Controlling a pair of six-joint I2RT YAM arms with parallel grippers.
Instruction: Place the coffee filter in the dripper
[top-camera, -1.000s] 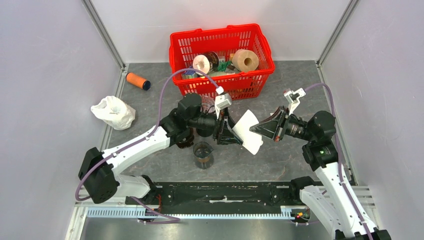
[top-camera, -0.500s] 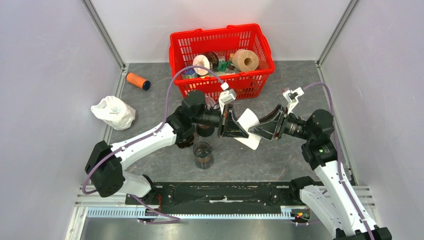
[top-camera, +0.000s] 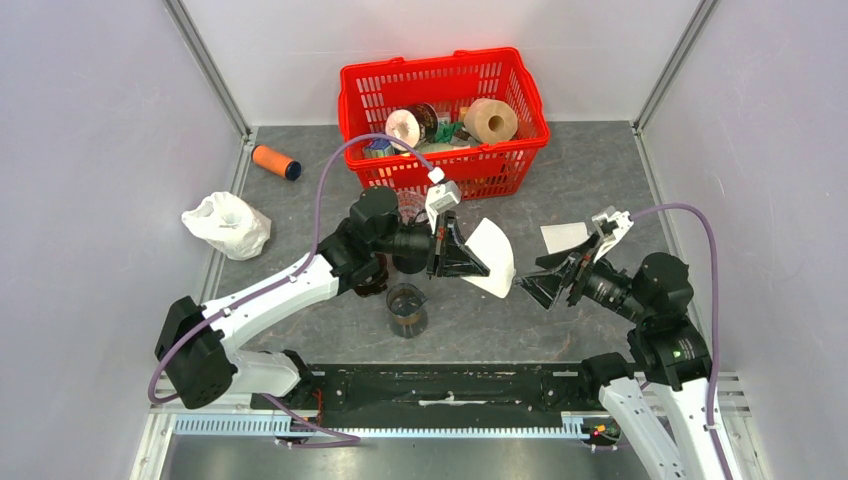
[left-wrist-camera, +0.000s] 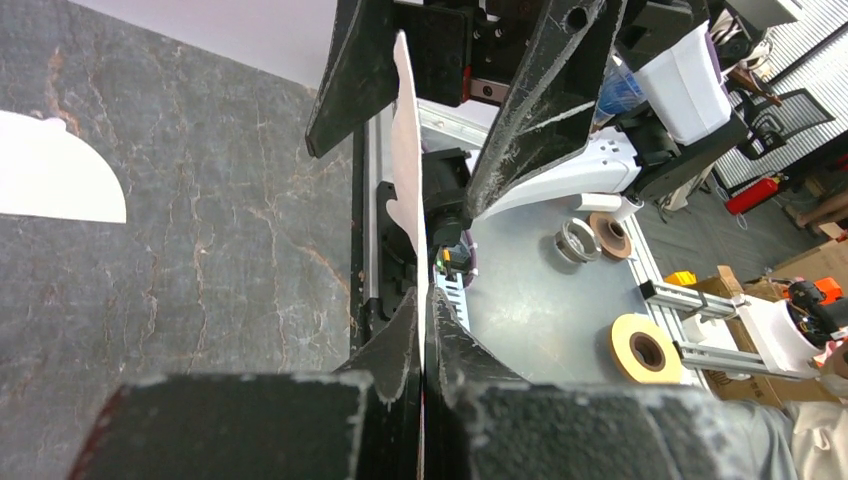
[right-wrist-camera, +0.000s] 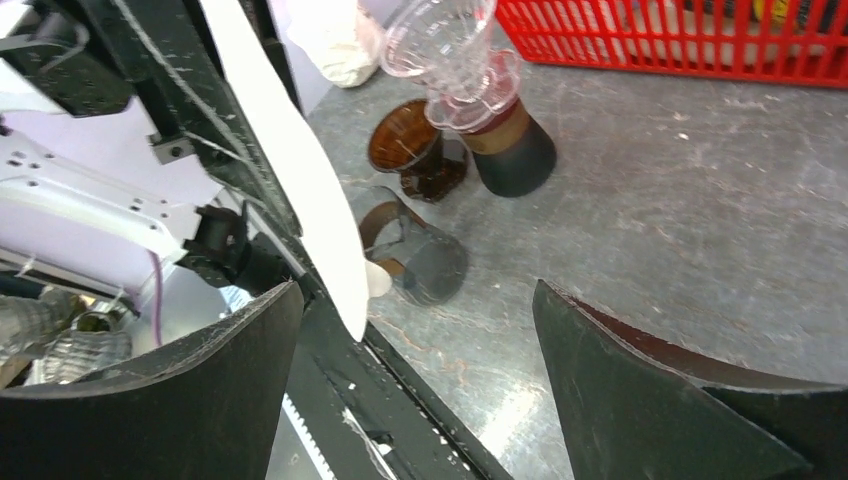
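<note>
A white coffee filter (top-camera: 494, 257) hangs above the table, right of centre. My left gripper (top-camera: 470, 262) is shut on it. In the left wrist view the filter (left-wrist-camera: 405, 160) stands edge-on, pinched between the closed jaws of the left gripper (left-wrist-camera: 423, 295). My right gripper (top-camera: 528, 275) stands open just right of the filter, not touching it. In the right wrist view the filter (right-wrist-camera: 290, 150) hangs ahead of the wide-apart jaws of the right gripper (right-wrist-camera: 415, 300). The clear dripper (right-wrist-camera: 445, 50) sits on a dark base; from above the dripper (top-camera: 412, 208) is partly hidden behind the left arm.
A second filter (top-camera: 563, 237) lies flat on the table at the right. A glass cup (top-camera: 406, 308) stands near the front, below the left arm. A red basket (top-camera: 445, 70) of rolls sits at the back. A white bag (top-camera: 228, 224) and an orange cylinder (top-camera: 275, 161) lie at the left.
The right gripper let go of the filter, opened wide and drew back to the right and nearer. The left gripper shut on the filter and now holds it alone.
</note>
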